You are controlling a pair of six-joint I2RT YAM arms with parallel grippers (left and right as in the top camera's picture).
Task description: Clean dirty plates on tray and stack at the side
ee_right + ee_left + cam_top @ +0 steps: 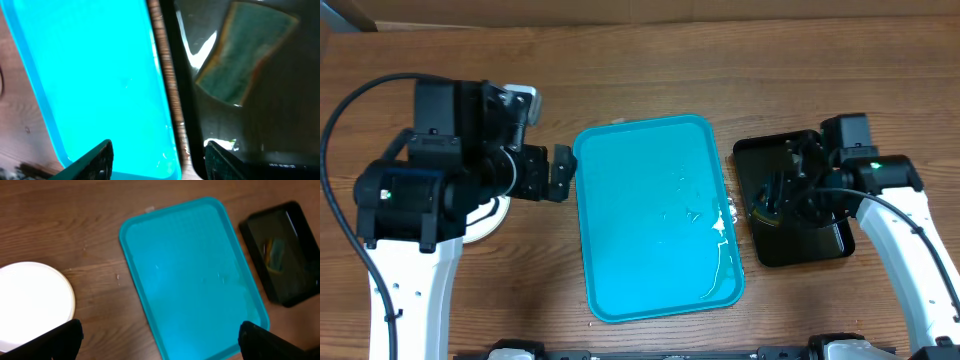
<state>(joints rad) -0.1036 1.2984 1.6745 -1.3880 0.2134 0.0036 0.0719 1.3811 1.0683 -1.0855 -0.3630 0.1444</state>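
Observation:
The blue tray [660,220] lies in the middle of the table with no plates on it; wet streaks show near its right rim. It also shows in the left wrist view [190,275] and the right wrist view [90,75]. A white plate [30,305] sits on the table left of the tray, mostly hidden under my left arm in the overhead view [485,225]. I cannot tell whether other plates lie beneath it. My left gripper [560,172] [160,342] is open and empty at the tray's left rim. My right gripper [775,195] [160,160] is open and empty between the two trays.
A glossy black tray [800,215] stands right of the blue tray and holds a green and yellow sponge [245,55], also seen in the left wrist view [274,252]. A narrow strip of wood separates the two trays.

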